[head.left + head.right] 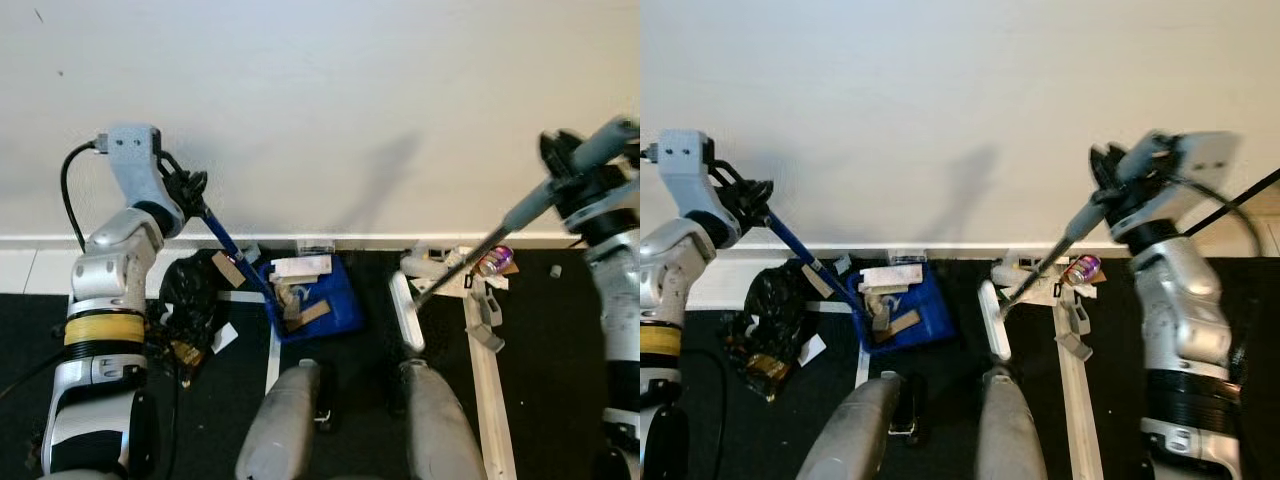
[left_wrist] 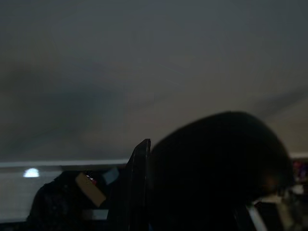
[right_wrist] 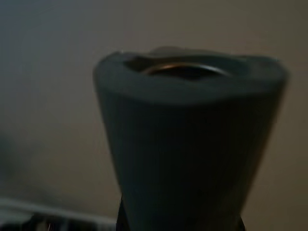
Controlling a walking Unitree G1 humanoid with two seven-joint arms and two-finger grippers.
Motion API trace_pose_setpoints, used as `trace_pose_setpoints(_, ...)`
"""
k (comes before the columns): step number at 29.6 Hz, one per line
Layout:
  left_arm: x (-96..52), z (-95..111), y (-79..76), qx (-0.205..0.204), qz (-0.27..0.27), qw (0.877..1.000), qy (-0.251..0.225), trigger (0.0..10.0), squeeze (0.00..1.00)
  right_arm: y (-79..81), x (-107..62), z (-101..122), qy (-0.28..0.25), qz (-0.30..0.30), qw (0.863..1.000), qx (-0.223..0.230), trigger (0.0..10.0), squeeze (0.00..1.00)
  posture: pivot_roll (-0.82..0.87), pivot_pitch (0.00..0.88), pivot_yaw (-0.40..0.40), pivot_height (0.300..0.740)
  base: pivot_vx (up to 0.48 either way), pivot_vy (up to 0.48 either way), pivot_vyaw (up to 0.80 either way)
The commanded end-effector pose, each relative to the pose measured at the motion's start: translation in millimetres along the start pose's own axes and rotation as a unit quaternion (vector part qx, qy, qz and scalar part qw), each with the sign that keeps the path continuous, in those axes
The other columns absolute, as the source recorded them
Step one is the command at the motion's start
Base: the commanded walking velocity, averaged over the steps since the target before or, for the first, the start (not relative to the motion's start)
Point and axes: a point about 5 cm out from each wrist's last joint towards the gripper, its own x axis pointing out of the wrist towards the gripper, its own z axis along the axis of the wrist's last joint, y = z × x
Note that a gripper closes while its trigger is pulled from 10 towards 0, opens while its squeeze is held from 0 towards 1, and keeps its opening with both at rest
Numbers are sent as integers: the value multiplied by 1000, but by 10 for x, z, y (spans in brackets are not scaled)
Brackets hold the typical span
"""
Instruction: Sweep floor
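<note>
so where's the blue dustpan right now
The blue dustpan sits on the dark floor against the white baseboard, left of centre in the head views. The left hand holds its handle, and the black bag lies beside it.

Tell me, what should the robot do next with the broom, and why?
Probably sweep the broom head left toward the blue dustpan. Scraps lie by the wall beside the broom, and the dustpan, already holding some paper bits, sits on the floor to its left. The right gripper holds the broom handle, the left gripper holds the dustpan handle.
</note>
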Motion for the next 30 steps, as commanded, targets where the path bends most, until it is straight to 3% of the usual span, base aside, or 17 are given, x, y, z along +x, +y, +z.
trace_pose_setpoints(1,-64,103,-5,-16,-1,1000,-13,10000,0,29,33,-10,-9,5,1000,24,10000,0,-35,134,38,740,0,0,0)
trace_pose_setpoints(9,-223,187,-58,-28,-8,1000,-5,10000,0,115,112,-34,-27,8,1000,-11,10000,0,-15,119,35,740,0,0,0)
trace_pose_setpoints(13,-321,229,6,-40,7,999,-4,10000,0,164,144,18,-39,22,999,-16,10000,0,-10,111,32,740,0,0,0)
trace_pose_setpoints(16,-501,287,141,-58,14,997,-43,10000,0,146,183,114,-67,12,997,-24,10000,0,-11,105,29,740,0,0,0)
trace_pose_setpoints(23,-761,150,230,-33,37,997,-53,10000,0,150,221,85,-71,7,997,-15,10000,0,-5,98,19,740,0,0,0)
trace_pose_setpoints(30,-890,-25,71,16,79,994,-69,10000,0,297,314,-139,-47,15,998,24,10000,0,27,82,-1,740,0,0,0)
